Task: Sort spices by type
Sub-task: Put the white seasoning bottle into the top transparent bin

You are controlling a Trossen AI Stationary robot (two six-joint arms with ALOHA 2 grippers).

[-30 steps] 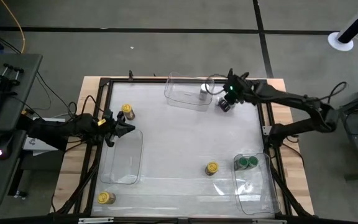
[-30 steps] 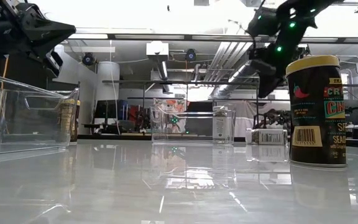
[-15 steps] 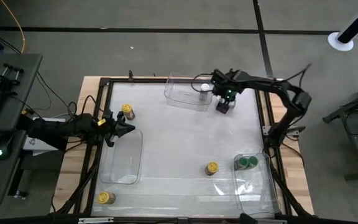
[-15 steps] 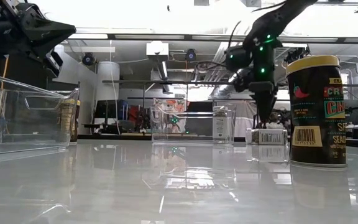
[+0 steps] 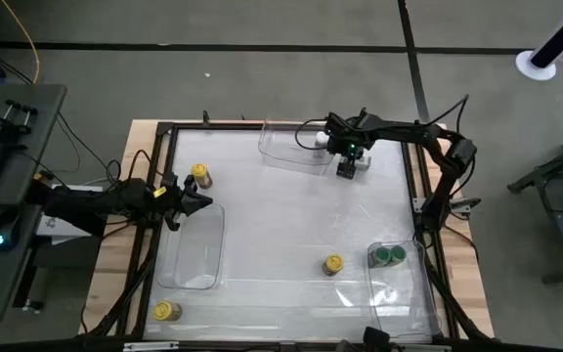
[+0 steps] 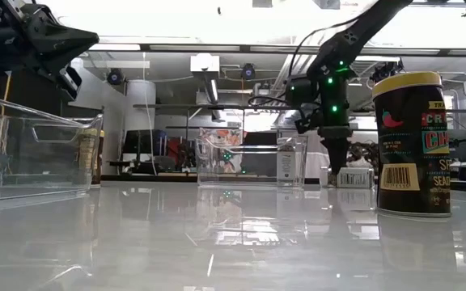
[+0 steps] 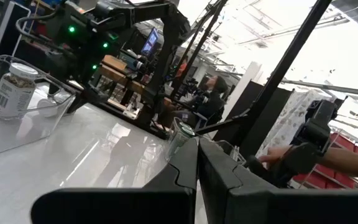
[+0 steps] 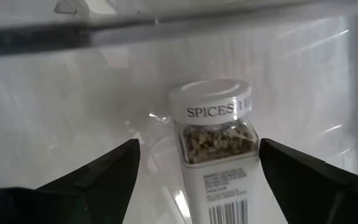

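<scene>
A white-lidded spice jar [image 8: 219, 140] lies on its side on the table just right of the far clear bin [image 5: 286, 147]; the low view shows it as jar [image 6: 354, 176]. My right gripper [image 8: 199, 143] hangs over it, pointing down and open, one finger on each side of the jar and clear of it. A second white-lidded jar [image 5: 319, 137] stands in the far bin. Yellow-lidded jars [image 5: 199, 174], [image 5: 167, 311], [image 5: 332, 264] stand on the table. Two green-lidded jars [image 5: 391, 256] stand in the right bin [image 5: 399, 293]. My left gripper [image 5: 201, 202] waits shut at the table's left.
A clear bin [image 5: 194, 249] lies below my left gripper at the left. A dark frame [image 5: 164, 166] runs round the white table top. The middle of the table is bare. In the low view the near yellow-lidded jar [image 6: 411, 145] stands large at the right.
My right gripper has moved toward the table's left and come down from well above the table to just over the lying white-lidded jar. The jar has stayed where it was.
</scene>
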